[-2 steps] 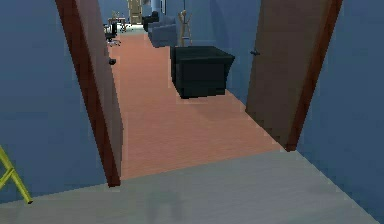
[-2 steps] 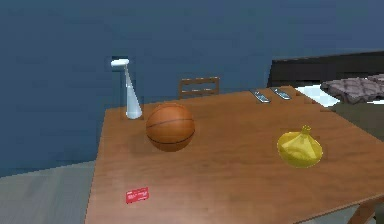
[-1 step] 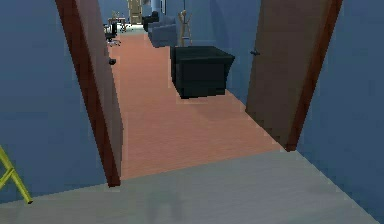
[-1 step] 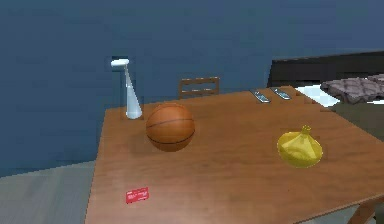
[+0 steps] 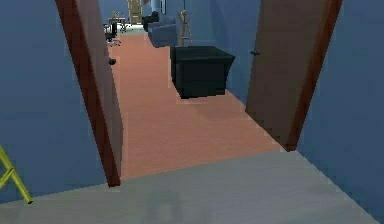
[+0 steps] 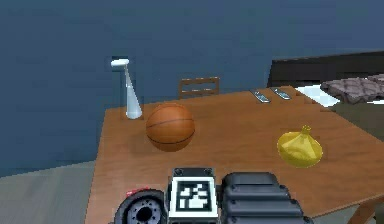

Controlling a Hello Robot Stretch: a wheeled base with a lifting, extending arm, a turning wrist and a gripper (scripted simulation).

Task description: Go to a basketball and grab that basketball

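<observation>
The basketball (image 6: pixel 170 126), a sphere with no long axis or heading, rests on the wooden table (image 6: pixel 235 120) near a white desk lamp, beyond what appears to be the gripper (image 6: pixel 142 211) at the arm side view's bottom edge, whose finger state and load cannot be determined.

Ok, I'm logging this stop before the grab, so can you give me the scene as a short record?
target: basketball, on the wooden table
left of it: white desk lamp, on the same table
also on table: yellow object, cutlery at the far edge
behind table: chair back
forward view: brown door, dark cabinet beyond it
jaws: cannot tell whether they hold anything
</observation>
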